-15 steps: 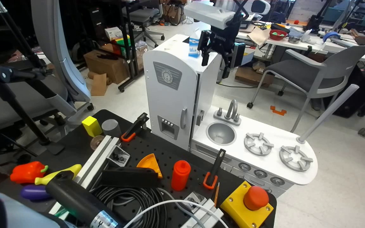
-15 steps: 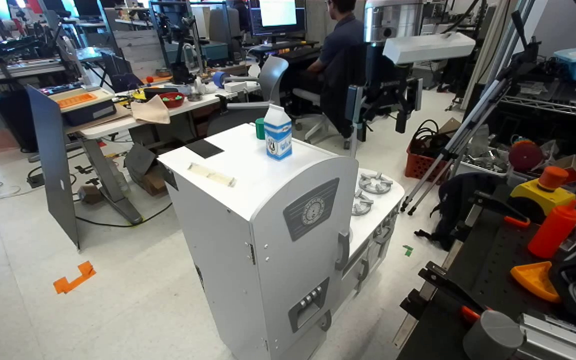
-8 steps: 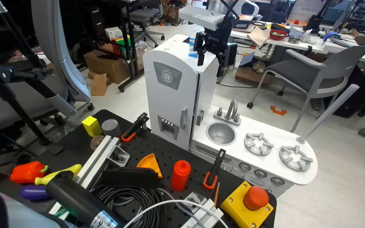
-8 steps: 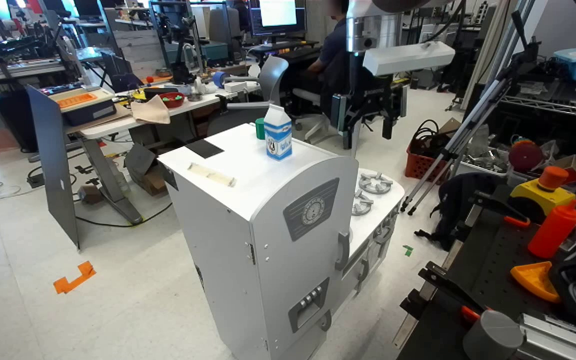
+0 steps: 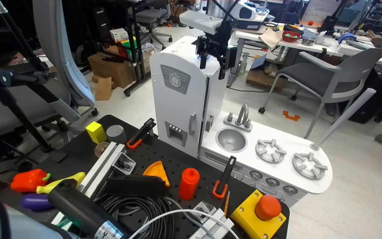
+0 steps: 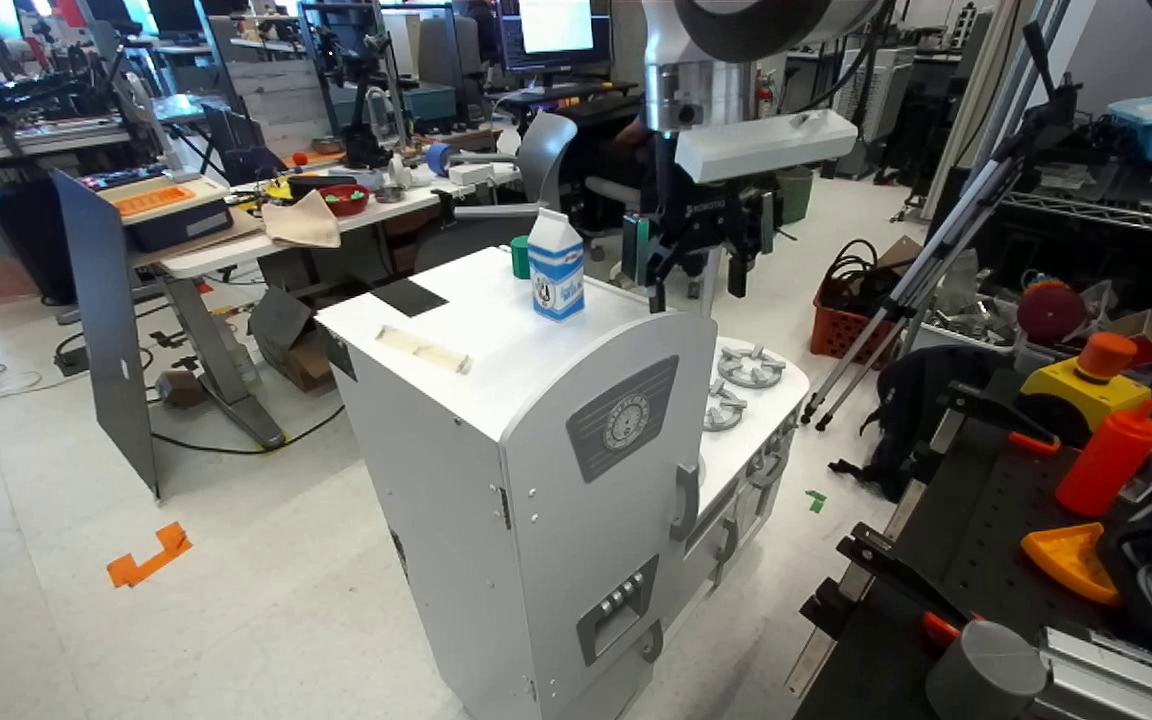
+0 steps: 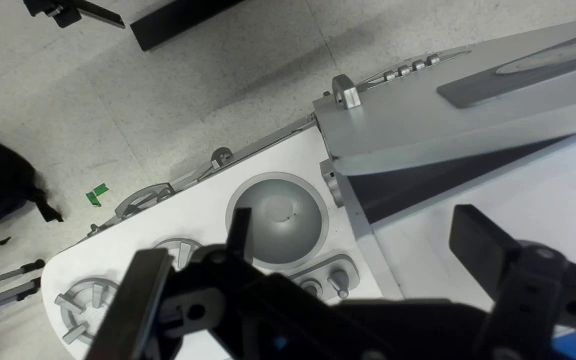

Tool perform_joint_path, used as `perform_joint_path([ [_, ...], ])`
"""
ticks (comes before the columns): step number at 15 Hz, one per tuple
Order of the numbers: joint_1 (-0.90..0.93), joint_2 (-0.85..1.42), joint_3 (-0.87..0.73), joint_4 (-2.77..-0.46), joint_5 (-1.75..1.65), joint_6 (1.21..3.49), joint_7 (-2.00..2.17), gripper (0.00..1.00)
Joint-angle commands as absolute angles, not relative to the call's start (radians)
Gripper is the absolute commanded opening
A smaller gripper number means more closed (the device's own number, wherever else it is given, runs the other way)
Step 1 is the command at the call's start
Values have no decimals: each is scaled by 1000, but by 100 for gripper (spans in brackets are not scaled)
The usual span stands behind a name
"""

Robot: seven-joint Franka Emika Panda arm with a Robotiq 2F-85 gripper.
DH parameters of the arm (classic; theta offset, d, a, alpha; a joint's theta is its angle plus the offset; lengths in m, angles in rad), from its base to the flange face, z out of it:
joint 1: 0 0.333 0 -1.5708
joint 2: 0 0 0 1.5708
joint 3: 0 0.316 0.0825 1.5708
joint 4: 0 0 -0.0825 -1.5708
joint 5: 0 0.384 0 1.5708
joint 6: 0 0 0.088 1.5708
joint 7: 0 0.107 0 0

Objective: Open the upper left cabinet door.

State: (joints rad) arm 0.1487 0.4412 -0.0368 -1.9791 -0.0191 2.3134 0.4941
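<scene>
Gripper [image 5: 212, 69] holds nothing, its two fingers [image 7: 480, 247] spread wide and pointing down. Wrist view puts one finger on the sink [image 7: 288, 225] side, the other over the white cabinet top [image 7: 418, 255]. Upper left cabinet door [image 5: 179, 104] is the tall pale panel with arched top, grey dial plaque [image 5: 175, 79] and dispenser recess [image 5: 176, 132]; in the wrist view it lies beyond the fingertips, toward the upper right, apart from both. In both exterior views the gripper hangs past the door's arched edge, near the top corner on the side with the handle [image 5: 192, 123], which sits well below the fingertips. Door looks slightly ajar: a dark wedge of gap runs between it and the cabinet body [image 5: 216, 99], widest toward the handle edge. Milk carton [image 6: 556, 270] stands upright on the cabinet top, green cup-like item [image 6: 520, 257] just behind it. Beside the cabinet, a white counter [image 5: 290, 141] carries the sink, a grey faucet [image 5: 240, 117] and two burners [image 5: 280, 152]. Further out, a black table [image 5: 179, 157] holds a red bottle [image 5: 189, 184], a yellow block [image 5: 96, 132] and a yellow box with a red button [image 5: 259, 214]. Orange tape [image 6: 171, 540] sticks to the pale floor [image 6: 236, 600], well apart from the cabinet.
</scene>
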Motion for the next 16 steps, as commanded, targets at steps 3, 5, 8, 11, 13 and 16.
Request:
perform_joint_path([
  [3, 196, 443, -33, -1982, -45, 2273, 508, 100],
  [5, 211, 425, -29, -2014, -50, 2279, 504, 100],
  [8, 222, 386, -15, -2075, -43, 2275, 485, 100],
  [11, 228, 319, -6, -2217, -58, 2336, 465, 100],
  [13, 230, 275, 0, -2295, -77, 2342, 456, 100],
  [16, 227, 199, 12, -2441, -124, 2384, 452, 100],
])
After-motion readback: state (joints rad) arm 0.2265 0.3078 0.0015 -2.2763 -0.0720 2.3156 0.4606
